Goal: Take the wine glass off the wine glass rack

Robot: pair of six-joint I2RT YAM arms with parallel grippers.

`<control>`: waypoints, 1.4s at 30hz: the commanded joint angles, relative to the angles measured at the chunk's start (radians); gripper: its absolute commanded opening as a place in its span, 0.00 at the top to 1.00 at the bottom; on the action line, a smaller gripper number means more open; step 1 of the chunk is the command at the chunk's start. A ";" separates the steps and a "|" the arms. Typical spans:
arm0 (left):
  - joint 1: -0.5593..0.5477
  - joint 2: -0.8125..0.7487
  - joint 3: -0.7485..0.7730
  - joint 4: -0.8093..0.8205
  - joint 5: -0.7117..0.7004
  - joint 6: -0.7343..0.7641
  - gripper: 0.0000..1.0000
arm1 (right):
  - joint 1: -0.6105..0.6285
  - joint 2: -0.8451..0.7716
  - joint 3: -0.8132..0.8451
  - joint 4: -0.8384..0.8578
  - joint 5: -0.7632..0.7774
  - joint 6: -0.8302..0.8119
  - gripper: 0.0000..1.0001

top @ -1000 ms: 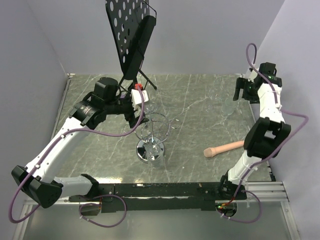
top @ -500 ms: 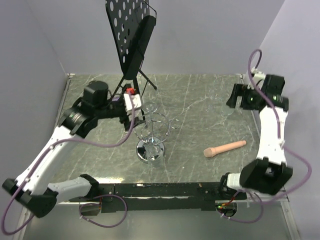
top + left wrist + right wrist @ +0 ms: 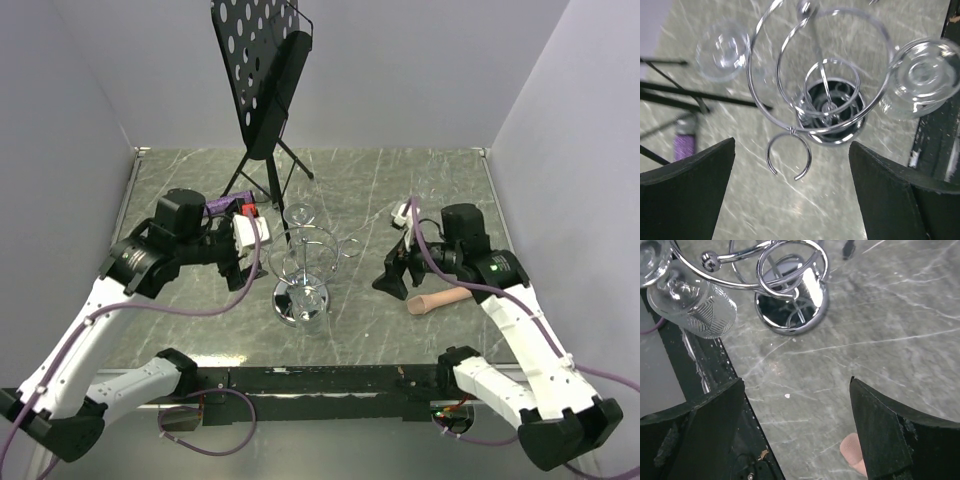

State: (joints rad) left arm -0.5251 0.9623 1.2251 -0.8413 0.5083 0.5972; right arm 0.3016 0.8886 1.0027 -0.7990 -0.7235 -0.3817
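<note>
1. Left gripper (image 3: 792, 147) fingers (image 3: 690, 190): spread wide, gripping nothing, hovering just left of the rack (image 3: 822, 75) without touching it.
2. Facing those fingers: one open wire loop (image 3: 789, 157) on the rack's left side.
3. Right gripper (image 3: 797, 382) fingers (image 3: 890, 435): wide apart too, holding nothing, well above the table to the right of the rack and apart from it.
4. Between the two grippers, at mid-table: the chrome wire rack, upright on its round shiny base (image 3: 790, 305), with a ring of looped arms around a central post.
5. On the rack's near side: wine glass (image 3: 692, 307), hung upside down from a loop, foot up, patterned bowl down, close to the black rail (image 3: 715, 375) along the table's near edge.
6. At the rack's far side: second glass (image 3: 722, 50), just beside the ring; hung there or merely beside it, not clear.
7. Just beside the right gripper, on its near right: pinkish microphone (image 3: 450, 297), lying flat on the marble table (image 3: 400, 190).
8. Far left, beyond the rack: black perforated music stand (image 3: 262, 75) on a tripod.
</note>
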 commanded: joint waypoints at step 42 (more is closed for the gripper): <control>0.074 -0.002 -0.156 0.070 0.220 -0.100 0.12 | 0.154 0.435 0.217 0.314 0.292 0.253 0.07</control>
State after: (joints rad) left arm -0.4568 0.9787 1.0676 -0.7898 0.6746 0.4850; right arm 0.4778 1.2987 1.1599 -0.5499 -0.4744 -0.1570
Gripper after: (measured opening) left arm 0.882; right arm 0.924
